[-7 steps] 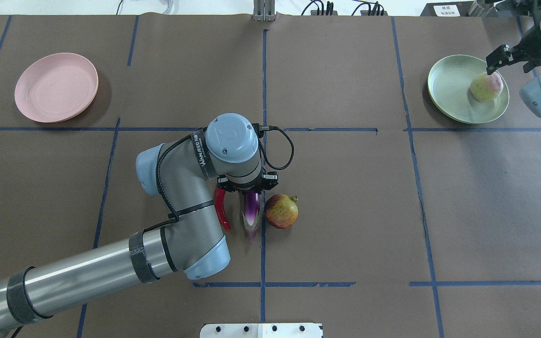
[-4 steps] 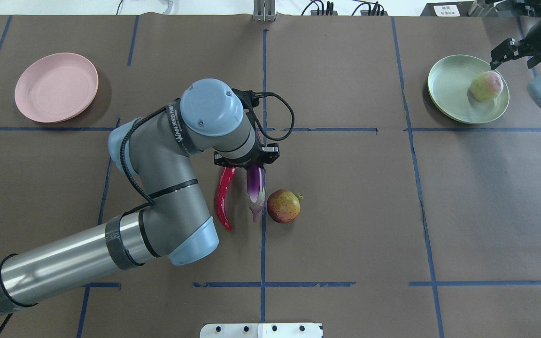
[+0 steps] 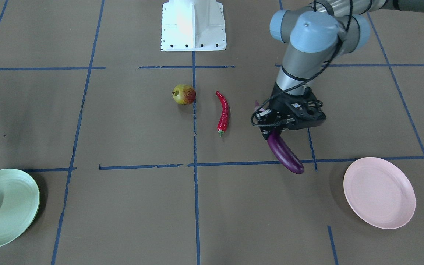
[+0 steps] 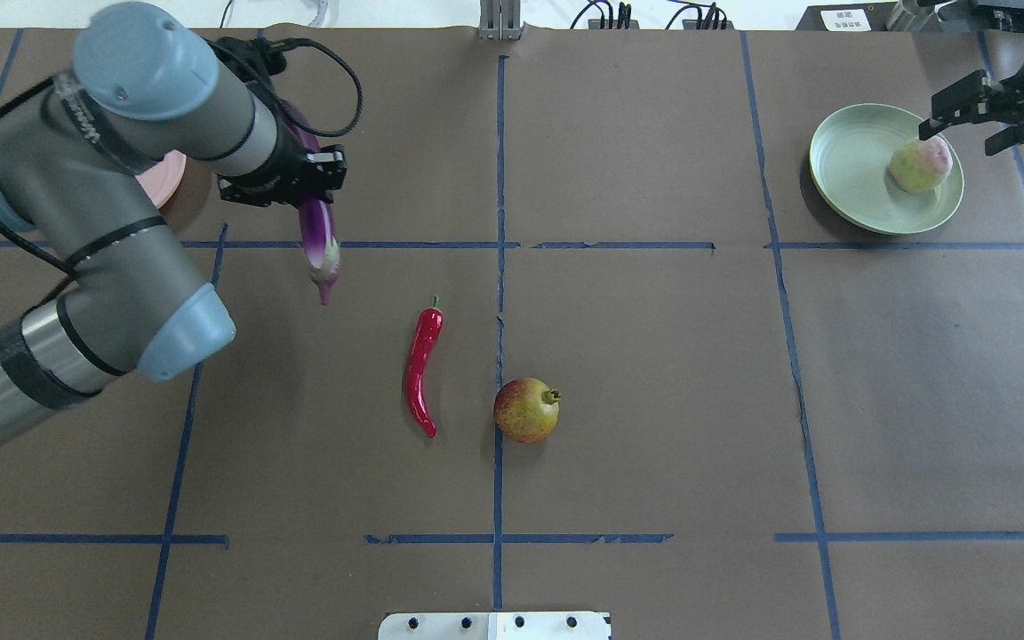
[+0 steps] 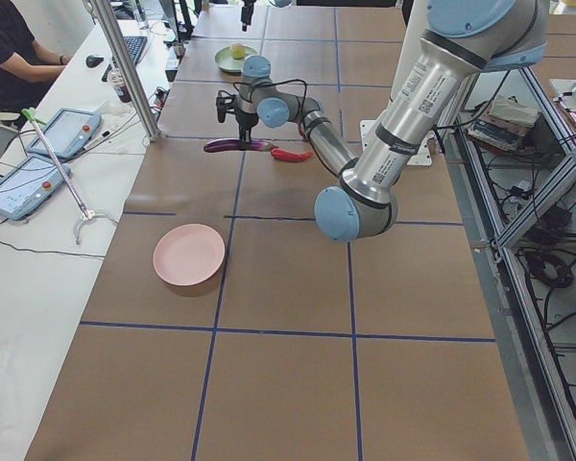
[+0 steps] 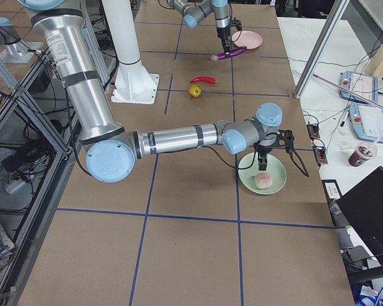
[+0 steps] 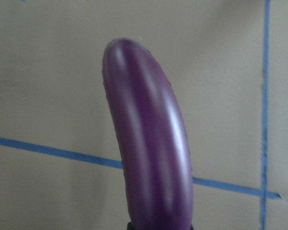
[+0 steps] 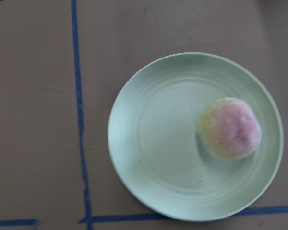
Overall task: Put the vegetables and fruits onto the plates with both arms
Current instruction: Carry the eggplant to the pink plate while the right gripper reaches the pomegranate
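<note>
My left gripper [image 4: 285, 182] is shut on the purple eggplant [image 4: 318, 240] and holds it in the air, just beside the pink plate [image 4: 172, 173], which my arm mostly hides in the overhead view. In the front view the eggplant [image 3: 285, 154] hangs left of the pink plate [image 3: 379, 192]. It fills the left wrist view [image 7: 149, 153]. The red chili [image 4: 421, 369] and the red and yellow-green fruit [image 4: 525, 410] lie mid-table. My right gripper [image 4: 961, 138] is open and empty above the pale green fruit [image 4: 921, 165] on the green plate [image 4: 850, 187].
The white base block [image 4: 494, 625] stands at the near table edge. Blue tape lines cross the brown table cover. In the left side view a side table [image 5: 38, 173] with tablets and a seated person runs along the left side.
My left gripper has lifted the eggplant away from the chili and the fruit and carried it far and to the left, up to the pink plate. The right gripper stayed over the green plate.
</note>
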Action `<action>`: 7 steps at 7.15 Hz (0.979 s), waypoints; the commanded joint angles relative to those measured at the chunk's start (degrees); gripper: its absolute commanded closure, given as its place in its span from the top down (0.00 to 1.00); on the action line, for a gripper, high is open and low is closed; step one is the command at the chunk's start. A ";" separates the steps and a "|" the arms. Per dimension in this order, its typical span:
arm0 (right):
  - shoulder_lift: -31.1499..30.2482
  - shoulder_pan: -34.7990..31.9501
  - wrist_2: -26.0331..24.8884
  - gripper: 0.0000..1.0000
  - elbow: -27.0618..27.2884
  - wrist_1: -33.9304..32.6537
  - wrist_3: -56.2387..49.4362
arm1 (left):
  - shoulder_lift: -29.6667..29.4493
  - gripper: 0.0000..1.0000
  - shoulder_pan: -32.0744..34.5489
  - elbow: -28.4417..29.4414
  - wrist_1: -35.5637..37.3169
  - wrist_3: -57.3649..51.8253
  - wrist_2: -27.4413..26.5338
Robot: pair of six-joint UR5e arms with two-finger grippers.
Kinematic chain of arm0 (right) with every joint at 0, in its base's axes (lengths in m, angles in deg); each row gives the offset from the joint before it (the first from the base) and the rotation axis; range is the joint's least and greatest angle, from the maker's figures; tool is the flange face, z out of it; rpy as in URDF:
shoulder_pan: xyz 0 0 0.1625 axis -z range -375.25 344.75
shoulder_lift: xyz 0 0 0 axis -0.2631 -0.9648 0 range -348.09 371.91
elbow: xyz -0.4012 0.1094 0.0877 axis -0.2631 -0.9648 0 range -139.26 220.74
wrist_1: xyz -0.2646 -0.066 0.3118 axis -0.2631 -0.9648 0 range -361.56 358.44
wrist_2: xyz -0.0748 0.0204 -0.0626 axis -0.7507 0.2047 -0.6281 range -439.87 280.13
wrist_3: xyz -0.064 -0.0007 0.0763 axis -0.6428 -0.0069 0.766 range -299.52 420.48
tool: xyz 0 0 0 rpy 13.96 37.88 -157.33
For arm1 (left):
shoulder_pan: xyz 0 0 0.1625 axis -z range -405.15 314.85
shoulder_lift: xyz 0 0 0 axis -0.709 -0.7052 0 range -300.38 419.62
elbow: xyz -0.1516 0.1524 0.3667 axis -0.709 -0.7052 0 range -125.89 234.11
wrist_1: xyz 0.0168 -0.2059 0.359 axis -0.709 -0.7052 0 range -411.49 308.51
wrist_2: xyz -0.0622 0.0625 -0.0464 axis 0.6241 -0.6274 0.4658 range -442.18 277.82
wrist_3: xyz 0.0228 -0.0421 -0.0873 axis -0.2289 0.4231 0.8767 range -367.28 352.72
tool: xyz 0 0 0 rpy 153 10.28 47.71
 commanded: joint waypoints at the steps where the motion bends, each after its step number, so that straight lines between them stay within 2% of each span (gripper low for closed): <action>1: -1.35 11.86 -1.30 1.00 13.97 -0.06 26.24 | 2.00 0.00 10.30 10.37 -0.20 -13.05 3.47; 2: -1.00 19.23 -5.40 1.00 18.72 -0.06 35.85 | 1.47 0.00 14.26 17.57 -0.64 -20.94 3.55; 3: 0.57 29.22 -12.84 1.00 21.81 -0.15 45.95 | 0.51 0.04 15.08 25.47 -4.73 -24.42 3.47; 4: 5.11 37.24 -18.05 1.00 22.28 -1.97 54.32 | -2.11 0.07 16.48 35.82 -12.60 -24.80 3.55; 5: 11.16 41.58 -22.71 1.00 22.20 -9.74 56.49 | -5.09 0.09 16.75 43.40 -16.16 -25.06 3.47; 6: 15.31 45.98 -28.85 1.00 21.76 -16.95 56.60 | -5.91 0.67 16.93 46.35 -18.46 -25.15 3.47; 7: 15.87 47.67 -31.17 1.00 20.89 -18.24 56.69 | -6.18 1.00 17.02 46.47 -19.62 -24.98 3.47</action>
